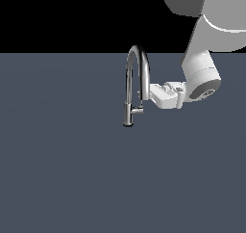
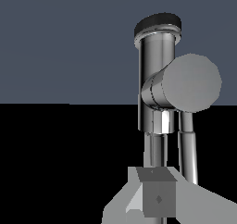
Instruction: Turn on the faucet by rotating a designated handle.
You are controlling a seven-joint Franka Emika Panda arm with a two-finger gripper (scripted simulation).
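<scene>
The chrome faucet (image 1: 129, 78) stands mid-scene on the grey floor, its gooseneck spout arching toward the exterior view's right. The stubby handle (image 1: 138, 110) juts from the base column toward that same side. My gripper (image 1: 146, 96) reaches in from the exterior view's right, its tips at the spout's down-turned end, just above the handle. In the wrist view the base column of the faucet (image 2: 156, 79) and the round end face of the handle (image 2: 192, 82) fill the frame beyond my gripper (image 2: 157, 190). The fingers look pressed together with nothing held.
The white arm (image 1: 202, 58) comes down from the upper part of the exterior view's right. A flat dark grey floor (image 1: 62, 169) surrounds the faucet, with black background beyond its far edge.
</scene>
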